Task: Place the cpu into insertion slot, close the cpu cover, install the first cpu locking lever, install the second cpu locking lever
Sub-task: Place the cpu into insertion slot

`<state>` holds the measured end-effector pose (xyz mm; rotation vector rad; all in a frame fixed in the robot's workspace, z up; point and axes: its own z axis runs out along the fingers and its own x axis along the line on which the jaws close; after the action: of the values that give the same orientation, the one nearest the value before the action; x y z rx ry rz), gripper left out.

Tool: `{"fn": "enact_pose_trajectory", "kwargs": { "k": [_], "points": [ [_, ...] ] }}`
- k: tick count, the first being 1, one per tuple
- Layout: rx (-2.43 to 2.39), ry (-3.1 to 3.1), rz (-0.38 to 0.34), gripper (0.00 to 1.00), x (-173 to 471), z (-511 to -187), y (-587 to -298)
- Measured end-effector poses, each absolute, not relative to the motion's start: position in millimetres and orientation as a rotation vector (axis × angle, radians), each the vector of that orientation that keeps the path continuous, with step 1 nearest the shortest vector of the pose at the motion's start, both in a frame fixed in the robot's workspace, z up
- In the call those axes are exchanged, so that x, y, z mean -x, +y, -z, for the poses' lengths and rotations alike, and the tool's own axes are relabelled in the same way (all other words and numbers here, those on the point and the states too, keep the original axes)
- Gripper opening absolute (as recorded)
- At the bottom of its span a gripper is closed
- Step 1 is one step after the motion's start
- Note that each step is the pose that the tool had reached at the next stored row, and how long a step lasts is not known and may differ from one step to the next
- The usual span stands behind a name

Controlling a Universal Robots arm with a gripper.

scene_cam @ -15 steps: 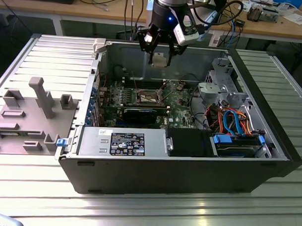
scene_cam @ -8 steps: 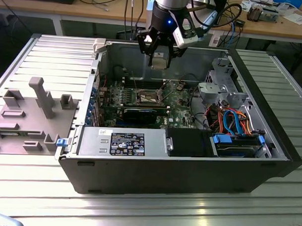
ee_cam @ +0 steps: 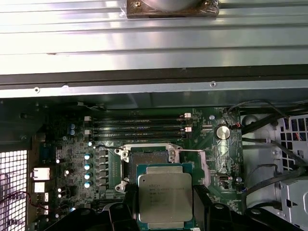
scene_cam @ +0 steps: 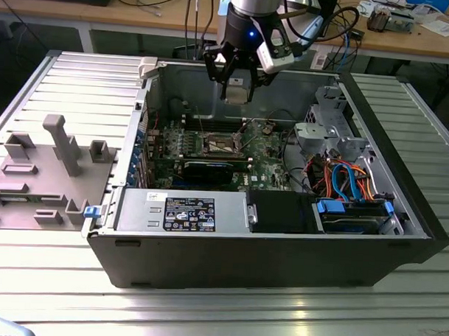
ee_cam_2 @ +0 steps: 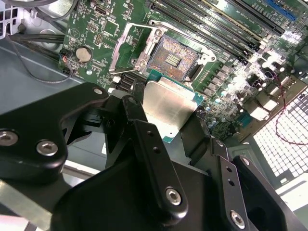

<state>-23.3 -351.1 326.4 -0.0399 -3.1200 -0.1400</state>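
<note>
the gripper [scene_cam: 237, 86] hangs over the open computer box [scene_cam: 280, 251], high above the green board [scene_cam: 266, 147]. the box sits on a metal table [scene_cam: 204, 315] with long ridges.

the gripper is pinching the cpu [ee_cam_2: 168, 108]. in both wrist views one black finger [ee_cam_2: 132, 113] presses on one side of the chip and the other finger presses on the other side. the cpu [ee_cam: 165, 197] is flat, with its shiny grey top facing the first wrist view and a green edge around it. it is up in the air and is not touching the board.

the insertion slot [ee_cam: 149, 159] is under the cpu and a bit ahead of it. the slot [ee_cam_2: 171, 57] is open, and its dark inside with a silver rim shows. nothing is in it yet.

in the exterior view the slot [scene_cam: 220, 144] is in the middle of the board, below the gripper. a grey holder [scene_cam: 47, 169] lies on the table at the exterior view's left, right beside the box.
</note>
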Motion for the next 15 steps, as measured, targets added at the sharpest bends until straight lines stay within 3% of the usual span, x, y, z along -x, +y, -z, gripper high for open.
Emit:
{"fn": "enact_pose_trajectory", "kwargs": {
  "k": [15],
  "points": [
    [0.04, -3.12, 0.14, 0.55, 23.3, -317.4, -351.1]
  ]
}}
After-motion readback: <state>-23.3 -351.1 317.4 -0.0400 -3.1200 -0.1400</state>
